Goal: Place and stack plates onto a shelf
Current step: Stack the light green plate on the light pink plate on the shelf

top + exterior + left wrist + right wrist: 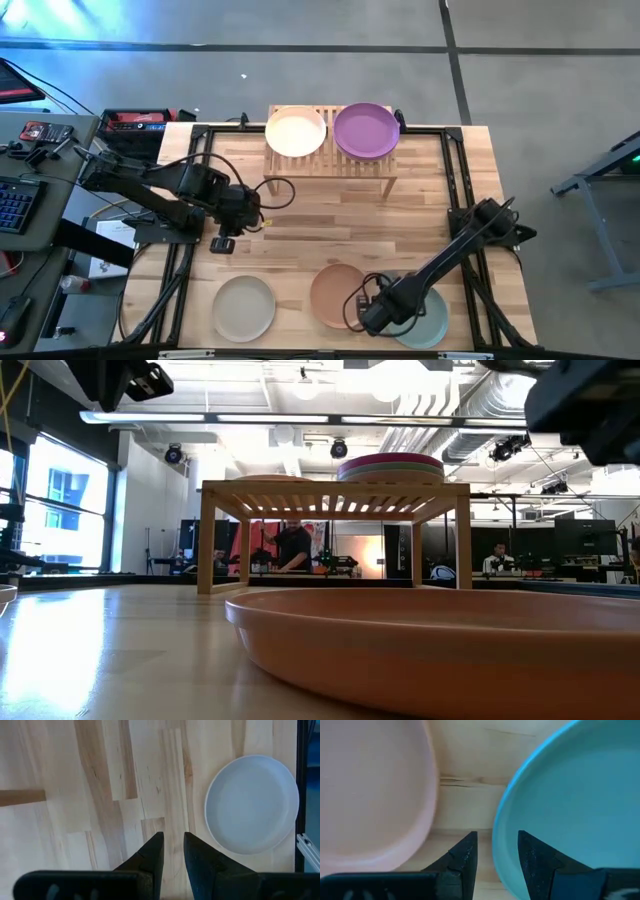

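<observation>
Light-wood bench (pixel 330 225) with black frame rails at both sides. Shelf (pixel 330 165) at far centre, slatted top on short legs. On shelf, left: cream plate (pixel 295 131). On shelf, right: purple plate (pixel 366 130), topmost of a stack; in low view, a green layer just beneath the purple (pixel 390 462). On bench, near left: beige plate (pixel 244 307), lying flat, well apart from the rest; also seen in left wrist view (pixel 252 804). On bench, near centre: terracotta plate (pixel 336 293), flat, filling the low view's foreground (pixel 440 650) and showing pinkish in right wrist view (pixel 370 790). Just right of it: grey-teal plate (pixel 428 322), partly covered by the right arm, a narrow strip of bare wood between the two plates. Left end effector (pixel 222 244) at mid-left of bench, above bare wood, far of the beige plate; fingers (pixel 150 857) nearly closed with a thin gap, grasping nothing. Right end effector (pixel 372 318) low at near right, over the left edge of the grey-teal plate; fingers (pixel 462 855) parted, one on each side of that plate's rim (pixel 502 835), rim not visibly clamped. Beyond the bench in low view: room with people (pixel 293 547) at desks.
</observation>
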You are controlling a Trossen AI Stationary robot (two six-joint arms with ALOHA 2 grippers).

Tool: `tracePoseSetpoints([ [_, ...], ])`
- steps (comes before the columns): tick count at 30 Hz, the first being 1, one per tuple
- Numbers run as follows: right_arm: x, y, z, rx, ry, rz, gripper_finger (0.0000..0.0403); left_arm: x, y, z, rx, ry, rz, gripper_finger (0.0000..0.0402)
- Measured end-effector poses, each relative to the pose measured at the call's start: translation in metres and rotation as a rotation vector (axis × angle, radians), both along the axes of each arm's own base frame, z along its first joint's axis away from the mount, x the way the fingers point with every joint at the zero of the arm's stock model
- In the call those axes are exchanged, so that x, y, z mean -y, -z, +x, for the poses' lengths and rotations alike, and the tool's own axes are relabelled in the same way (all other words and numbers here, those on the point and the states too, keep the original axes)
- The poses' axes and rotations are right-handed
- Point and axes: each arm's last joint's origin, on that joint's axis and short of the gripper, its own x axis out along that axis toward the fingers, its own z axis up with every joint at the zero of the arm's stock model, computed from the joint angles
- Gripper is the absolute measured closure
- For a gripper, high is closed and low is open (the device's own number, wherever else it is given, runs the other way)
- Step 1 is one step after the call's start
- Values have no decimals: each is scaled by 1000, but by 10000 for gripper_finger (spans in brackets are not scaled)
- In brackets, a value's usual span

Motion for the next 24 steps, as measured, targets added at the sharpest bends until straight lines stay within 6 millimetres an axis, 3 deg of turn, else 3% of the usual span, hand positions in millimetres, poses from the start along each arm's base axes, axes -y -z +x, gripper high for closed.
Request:
tracePoseSetpoints([
  [11,-7,23,6,-39,-13,41,290,0,0,0,1,-1,5,337],
  [19,-8,24,7,-35,-33,50,388,0,0,0,1,-1,5,337],
  [24,-10,21,8,-40,-33,48,390,0,0,0,1,-1,5,337],
])
